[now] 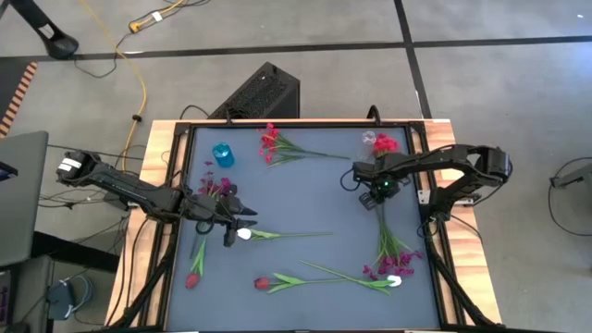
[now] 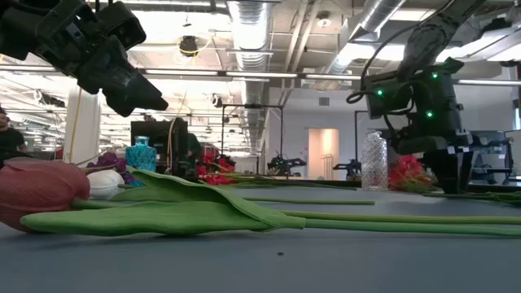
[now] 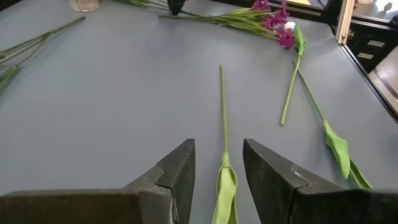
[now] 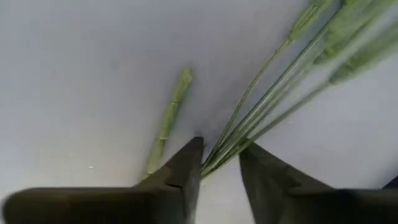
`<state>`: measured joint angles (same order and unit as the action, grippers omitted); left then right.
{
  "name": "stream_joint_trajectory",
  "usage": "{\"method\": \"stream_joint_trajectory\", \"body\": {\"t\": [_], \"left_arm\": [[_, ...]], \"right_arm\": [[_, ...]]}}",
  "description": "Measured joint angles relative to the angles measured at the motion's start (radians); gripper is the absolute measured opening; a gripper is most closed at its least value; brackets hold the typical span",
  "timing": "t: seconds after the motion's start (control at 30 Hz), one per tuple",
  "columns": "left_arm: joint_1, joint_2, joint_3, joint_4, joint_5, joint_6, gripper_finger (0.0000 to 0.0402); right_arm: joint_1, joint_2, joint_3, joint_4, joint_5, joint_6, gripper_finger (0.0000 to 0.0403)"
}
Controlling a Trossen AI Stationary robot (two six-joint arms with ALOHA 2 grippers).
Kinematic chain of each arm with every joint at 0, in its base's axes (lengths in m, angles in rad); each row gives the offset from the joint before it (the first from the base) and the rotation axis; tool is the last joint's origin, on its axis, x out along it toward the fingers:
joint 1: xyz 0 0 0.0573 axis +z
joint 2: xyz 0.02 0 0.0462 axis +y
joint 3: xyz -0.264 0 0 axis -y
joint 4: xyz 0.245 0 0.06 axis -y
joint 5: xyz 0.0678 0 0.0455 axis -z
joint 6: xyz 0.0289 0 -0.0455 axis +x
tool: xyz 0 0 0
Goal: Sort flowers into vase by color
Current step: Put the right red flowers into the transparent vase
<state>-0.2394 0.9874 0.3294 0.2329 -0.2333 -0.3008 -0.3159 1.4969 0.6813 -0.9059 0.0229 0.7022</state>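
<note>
My left gripper (image 1: 231, 225) hangs open above a white flower (image 1: 243, 234). Its fingers stand on either side of that flower's green stem (image 3: 222, 112), which lies flat on the grey table. My right gripper (image 1: 379, 196) points down, part open and closing, at the cut ends of a red spray's stems (image 4: 261, 118); the blooms (image 1: 400, 264) lie toward the far edge. A blue vase (image 1: 222, 154) stands far left. An empty clear vase (image 1: 370, 139) stands far right, with red blooms (image 1: 386, 143) lying beside it. My right gripper comes from above, its fingertips (image 4: 189, 158) on either side of the bundled stem ends (image 4: 214, 158), which lie on the table. The stems run close along one finger; whether it touches them I cannot tell.
Red sprays (image 1: 270, 143) lie at the far middle and magenta blooms (image 1: 215, 185) beside my left arm. Two red tulips (image 1: 194, 277) (image 1: 262, 282) and a white flower (image 1: 396, 282) lie near the front edge. A magenta spray's stem (image 4: 168, 121) end lies beside my right gripper.
</note>
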Motion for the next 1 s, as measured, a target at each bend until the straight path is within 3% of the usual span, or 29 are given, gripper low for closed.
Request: {"method": "stream_joint_trajectory", "body": {"t": [0.2, 0.4, 0.67, 0.87, 1.0], "left_arm": [[0.0, 0.0, 0.0, 0.001, -0.001, 0.0, 0.0123], [0.0, 0.0, 0.0, 0.0, -0.002, -0.012, 0.0123], [0.0, 0.0, 0.0, 0.001, -0.003, -0.011, 0.0123], [0.0, 0.0, 0.0, 0.001, -0.003, -0.011, 0.0123], [0.0, 0.0, 0.0, 0.002, -0.015, -0.011, 0.0123]], "right_arm": [[-0.006, -0.052, -0.006, -0.027, 0.059, 0.002, 0.0021], [-0.014, -0.141, -0.007, -0.108, 0.13, 0.014, 0.0028], [-0.015, -0.349, -0.006, -0.194, 0.404, 0.174, 0.0022], [-0.02, -0.559, 0.024, -0.175, 0.595, 0.202, 0.0024], [-0.021, -0.697, 0.048, -0.001, 0.707, 0.075, 0.0025]]}}
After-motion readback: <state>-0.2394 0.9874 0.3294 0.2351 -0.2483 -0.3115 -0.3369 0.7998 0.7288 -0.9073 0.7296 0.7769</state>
